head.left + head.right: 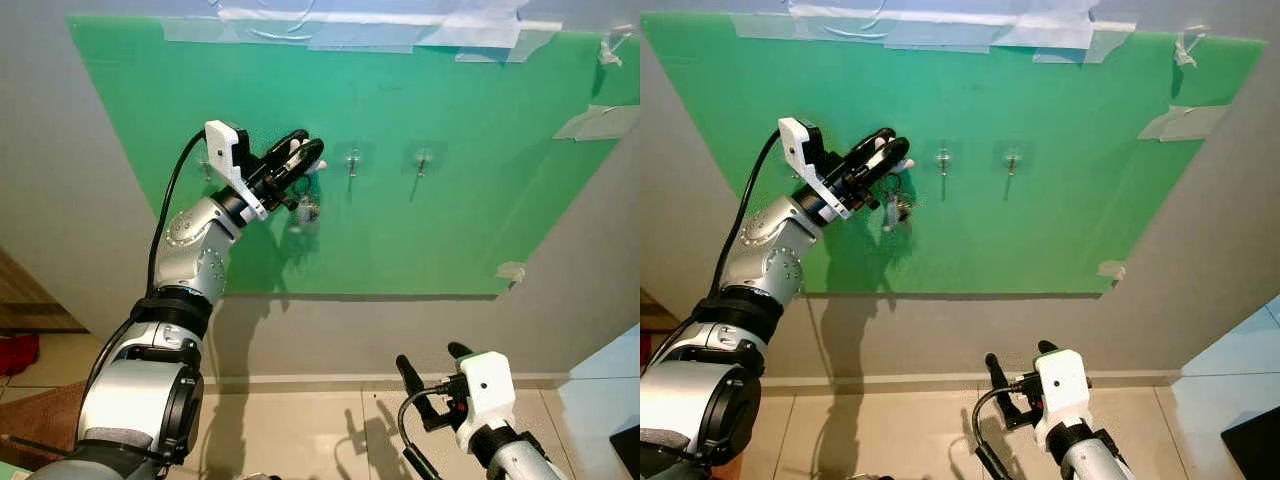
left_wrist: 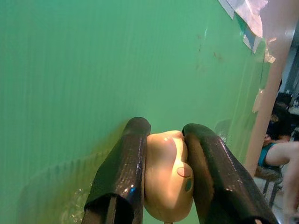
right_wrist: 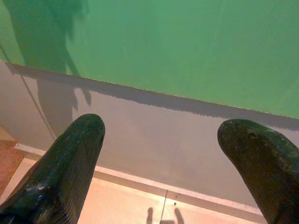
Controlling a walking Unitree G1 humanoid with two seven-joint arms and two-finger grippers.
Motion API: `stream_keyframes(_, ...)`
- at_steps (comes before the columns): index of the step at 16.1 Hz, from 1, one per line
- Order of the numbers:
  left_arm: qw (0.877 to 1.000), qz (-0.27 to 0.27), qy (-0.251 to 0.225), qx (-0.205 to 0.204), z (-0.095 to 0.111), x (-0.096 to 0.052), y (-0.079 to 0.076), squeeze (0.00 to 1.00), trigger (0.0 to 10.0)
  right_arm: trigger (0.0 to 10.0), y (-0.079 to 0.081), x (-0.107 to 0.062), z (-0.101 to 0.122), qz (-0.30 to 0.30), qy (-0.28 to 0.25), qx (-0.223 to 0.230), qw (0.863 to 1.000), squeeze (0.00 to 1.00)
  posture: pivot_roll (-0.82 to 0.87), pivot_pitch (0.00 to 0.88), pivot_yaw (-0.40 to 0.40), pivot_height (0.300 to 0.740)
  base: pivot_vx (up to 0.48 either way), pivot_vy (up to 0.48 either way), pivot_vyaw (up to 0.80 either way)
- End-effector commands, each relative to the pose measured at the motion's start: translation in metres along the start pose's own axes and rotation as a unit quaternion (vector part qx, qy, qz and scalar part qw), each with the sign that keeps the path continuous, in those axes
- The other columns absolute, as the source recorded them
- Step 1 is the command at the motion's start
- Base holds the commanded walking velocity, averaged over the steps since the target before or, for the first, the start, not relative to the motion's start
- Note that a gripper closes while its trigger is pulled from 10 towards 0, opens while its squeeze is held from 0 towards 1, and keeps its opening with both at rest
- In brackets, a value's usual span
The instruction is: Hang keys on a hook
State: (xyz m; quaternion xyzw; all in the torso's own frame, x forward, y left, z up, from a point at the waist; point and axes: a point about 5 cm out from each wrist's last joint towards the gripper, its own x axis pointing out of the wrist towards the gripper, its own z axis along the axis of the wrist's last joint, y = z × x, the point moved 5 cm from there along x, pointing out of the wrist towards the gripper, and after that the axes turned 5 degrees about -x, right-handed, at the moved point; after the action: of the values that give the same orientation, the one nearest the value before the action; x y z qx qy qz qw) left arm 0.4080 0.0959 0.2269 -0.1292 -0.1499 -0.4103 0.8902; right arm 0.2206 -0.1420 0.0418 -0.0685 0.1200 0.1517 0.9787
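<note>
My left gripper is raised against the green board on the wall, shut on a cream key fob. The keys dangle just below the fingers, close to the board. Its black fingers press the fob from both sides, right at the board's surface. Two clear hooks are stuck to the board to the right of the gripper; another hook sits behind the wrist. My right gripper hangs low over the floor, open and empty.
The board is taped to a grey wall with tape along its top edge. Beige floor tiles lie below. A person sits on a chair far off in the left wrist view.
</note>
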Motion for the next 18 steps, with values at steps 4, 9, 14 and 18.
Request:
stream_keyframes(4,0.999,0.005,-0.016,0.039,0.016,-0.004,-0.004,0.0,0.0,10.0,-0.003,-0.001,-0.008,-0.007,0.006,0.003,1.0,0.0,-0.24,0.061,0.056,0.74,0.0,0.0,0.0)
stream_keyframes(9,0.999,-0.004,0.008,0.051,0.01,-0.021,-0.037,0.0,0.0,10.0,0.002,0.036,0.004,0.008,-0.02,0.019,1.0,0.0,-0.12,0.0,0.043,0.74,0.0,0.0,0.0)
stream_keyframes(14,0.996,0.054,0.025,0.069,0.016,-0.043,-0.044,0.0,0.0,10.0,0.011,0.073,0.042,0.051,-0.061,0.045,0.996,0.0,-0.01,0.0,-0.022,0.74,0.0,0.0,0.0)
stream_keyframes(18,0.994,0.035,0.011,0.1,0.037,-0.03,-0.053,0.0,0.0,10.0,0.042,0.092,0.082,0.17,-0.063,0.035,0.983,0.0,0.01,0.0,-0.041,0.74,0.0,0.0,0.0)
